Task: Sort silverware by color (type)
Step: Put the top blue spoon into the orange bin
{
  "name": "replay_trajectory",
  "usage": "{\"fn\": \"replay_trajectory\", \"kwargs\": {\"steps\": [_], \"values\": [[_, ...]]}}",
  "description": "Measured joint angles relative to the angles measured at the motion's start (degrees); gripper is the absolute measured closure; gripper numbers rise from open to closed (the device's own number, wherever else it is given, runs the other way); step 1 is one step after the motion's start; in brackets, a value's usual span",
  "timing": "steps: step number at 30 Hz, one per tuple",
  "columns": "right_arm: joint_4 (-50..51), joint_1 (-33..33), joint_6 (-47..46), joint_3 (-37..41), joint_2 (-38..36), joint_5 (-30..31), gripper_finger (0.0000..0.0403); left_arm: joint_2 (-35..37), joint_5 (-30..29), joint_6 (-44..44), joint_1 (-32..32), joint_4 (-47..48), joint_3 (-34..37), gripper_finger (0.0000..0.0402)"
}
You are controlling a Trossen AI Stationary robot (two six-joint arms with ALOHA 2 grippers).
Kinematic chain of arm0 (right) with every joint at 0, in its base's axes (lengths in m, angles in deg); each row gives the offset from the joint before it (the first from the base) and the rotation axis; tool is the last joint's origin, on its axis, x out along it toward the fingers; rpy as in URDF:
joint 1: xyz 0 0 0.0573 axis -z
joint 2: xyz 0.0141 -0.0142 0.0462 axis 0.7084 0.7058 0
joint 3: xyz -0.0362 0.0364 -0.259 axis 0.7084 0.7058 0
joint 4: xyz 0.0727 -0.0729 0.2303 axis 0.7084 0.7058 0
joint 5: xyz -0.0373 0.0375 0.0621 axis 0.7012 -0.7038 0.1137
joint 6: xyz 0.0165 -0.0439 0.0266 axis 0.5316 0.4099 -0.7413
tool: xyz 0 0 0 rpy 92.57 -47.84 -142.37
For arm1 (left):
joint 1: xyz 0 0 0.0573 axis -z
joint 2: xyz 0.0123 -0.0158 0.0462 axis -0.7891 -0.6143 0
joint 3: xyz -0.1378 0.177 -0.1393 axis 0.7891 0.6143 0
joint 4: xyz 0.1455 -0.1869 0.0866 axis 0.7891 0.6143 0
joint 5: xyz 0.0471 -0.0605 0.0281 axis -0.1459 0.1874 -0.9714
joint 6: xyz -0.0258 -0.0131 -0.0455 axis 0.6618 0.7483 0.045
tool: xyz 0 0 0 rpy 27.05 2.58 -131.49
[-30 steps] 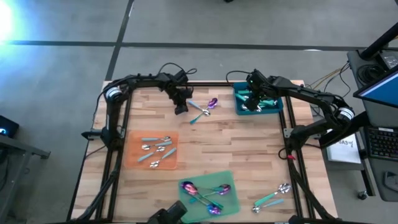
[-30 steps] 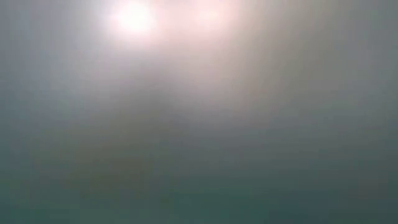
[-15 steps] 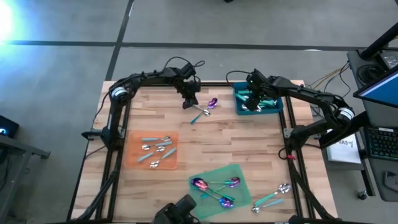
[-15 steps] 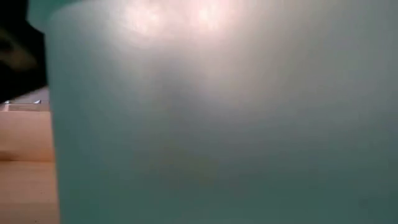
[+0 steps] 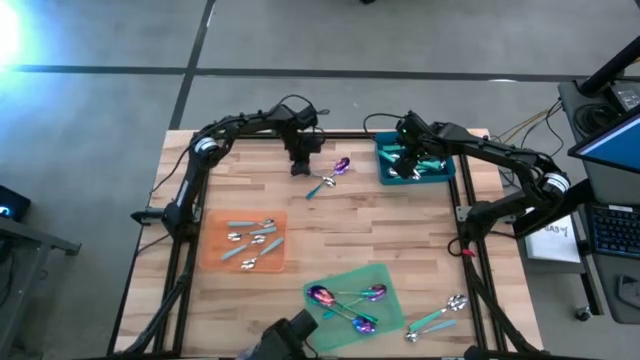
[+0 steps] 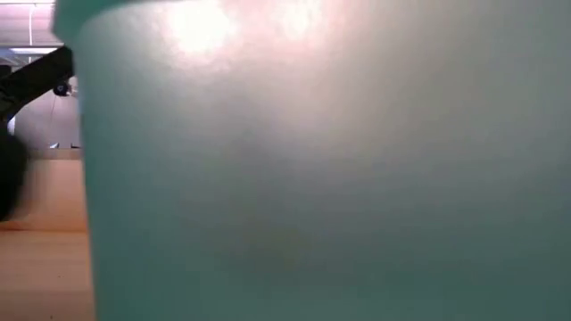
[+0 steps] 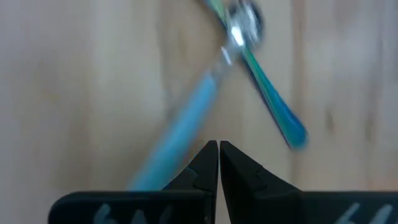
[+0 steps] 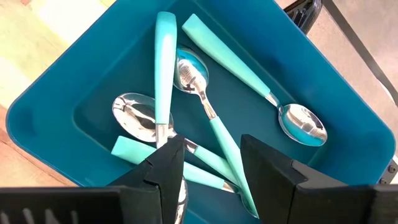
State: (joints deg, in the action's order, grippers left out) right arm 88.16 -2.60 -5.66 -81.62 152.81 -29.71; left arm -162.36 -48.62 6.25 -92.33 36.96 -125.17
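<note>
Hovering over binned silverware (image 8: 205,112), right hand (image 8: 208,163) spread.

You have a wooden table (image 5: 330,235) carrying two mats, a bin and loose spoons. The orange mat (image 5: 244,241) lies by the left edge, the green mat (image 5: 350,305) at the near edge, the teal bin (image 5: 413,161) toward the far right corner. Loose spoons (image 5: 330,175) rest near the far edge, more spoons (image 5: 440,316) at the near right corner.

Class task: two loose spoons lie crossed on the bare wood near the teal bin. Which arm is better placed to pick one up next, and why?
Probably the left. The left gripper, fingers shut, hovers beside the crossed spoons. The right gripper is open over the teal bin.
</note>
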Motion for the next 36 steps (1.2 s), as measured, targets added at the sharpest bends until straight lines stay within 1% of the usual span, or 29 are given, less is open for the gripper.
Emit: {"fn": "replay_trajectory", "kwargs": {"steps": [4, 8, 11, 15, 18, 21, 28, 29, 32, 36], "values": [[-0.1, 0.0, 0.0, 0.0, 0.0, 0.0, 0.0255, 0.0, 0.01, -2.73, -0.02, 8.7, 0.27, 0.0402], [-0.25, 0.02, 0.0, 0.0, 0.0, 0.0, 0.0255, 0.61, -0.08, -4.32, 0.4, 7.57, 0.81, 0.0402], [-0.45, 0.01, 0.0, 0.0, 0.0, 0.0, 0.0255, 2.15, 0.09, -4.29, 0.65, 1.65, 0.73, 0.0402], [-0.61, 0.01, 0.0, 0.0, 0.0, 0.0, 0.0255, 2.08, -0.49, -0.25, 0.54, -7.45, 0.79, 0.0402], [-0.87, 0.0, 0.0, 0.0, 0.0, 0.0, 0.0255, 2.12, -4.6, 1.19, 0.46, -10.29, 0.76, 0.0402], [-0.87, 0.02, 0.0, 0.0, 0.0, 0.0, 0.0255, 2.08, -8.45, 1.66, 0.42, -8.64, 0.8, 0.0402], [-0.91, 0.02, 0.0, 0.0, 0.0, 0.02, 0.0255, -0.92, -8.39, 0.25, 0.42, -3.06, -0.14, 0.0401], [-0.92, 0.0, 0.0, 0.0, 0.0, 0.01, 0.0255, -0.89, -8.29, -0.33, 0.54, -2.59, -0.15, 0.0402], [-0.94, 0.0, 0.0, 0.0, 0.0, 0.0, 0.0255, -0.96, -3.53, -1.0, 0.35, 0.53, 0.09, 0.0402], [-1.09, 0.0, 0.0, 0.0, 0.0, 0.0, 0.0255, -0.92, -2.96, -1.19, 1.03, 6.0, 0.77, 0.0402]]}}
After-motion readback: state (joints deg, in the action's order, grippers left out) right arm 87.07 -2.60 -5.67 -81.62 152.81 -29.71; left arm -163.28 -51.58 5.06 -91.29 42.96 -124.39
